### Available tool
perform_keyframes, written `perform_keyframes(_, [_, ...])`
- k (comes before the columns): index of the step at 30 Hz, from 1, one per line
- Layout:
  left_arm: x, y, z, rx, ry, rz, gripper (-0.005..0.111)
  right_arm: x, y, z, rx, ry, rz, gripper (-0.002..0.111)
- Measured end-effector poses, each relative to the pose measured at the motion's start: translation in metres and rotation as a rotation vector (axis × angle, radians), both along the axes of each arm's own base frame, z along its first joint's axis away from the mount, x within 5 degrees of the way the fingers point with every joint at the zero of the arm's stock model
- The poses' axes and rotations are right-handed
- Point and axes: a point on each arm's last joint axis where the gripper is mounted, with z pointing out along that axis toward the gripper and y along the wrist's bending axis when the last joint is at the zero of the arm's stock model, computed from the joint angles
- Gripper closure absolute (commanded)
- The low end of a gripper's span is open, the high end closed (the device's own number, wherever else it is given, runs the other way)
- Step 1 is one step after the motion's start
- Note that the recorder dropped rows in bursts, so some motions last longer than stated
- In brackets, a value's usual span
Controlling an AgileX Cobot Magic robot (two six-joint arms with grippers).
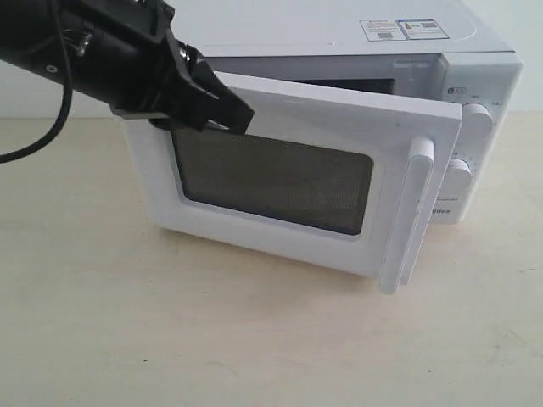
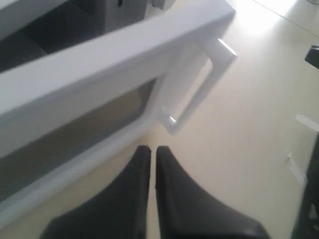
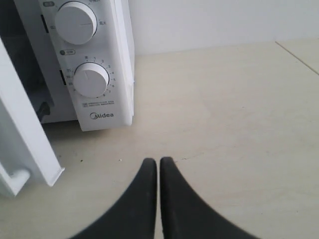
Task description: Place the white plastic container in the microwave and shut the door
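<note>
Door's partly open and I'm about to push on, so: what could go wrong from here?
1. The white plastic container shows in no view; the white-framed door with dark mesh window hides the cavity, so it may be closed empty.
2. The shut left gripper sits by the door's hinge-side top corner; a push there could slip off or shove the white boxy microwave back.

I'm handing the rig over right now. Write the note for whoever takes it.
Left end effector: shut, empty, against or just off the outer face of the door, hinge side.
Right end effector: shut, empty, well above the table, off to the front right of the microwave.
White plastic container: not visible in any view; the door hides the cavity, so verify it is inside.
Done: door stands ajar, partly swung in.
Left: push it fully shut.
</note>
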Motion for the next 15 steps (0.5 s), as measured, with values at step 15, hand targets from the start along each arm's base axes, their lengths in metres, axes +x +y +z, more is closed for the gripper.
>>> perform_keyframes(15, [-0.044,0.015,0.028,-0.014,0.118,-0.083,0.102,0.000,0.000,0.000,0.000,0.000,0.000,0.108])
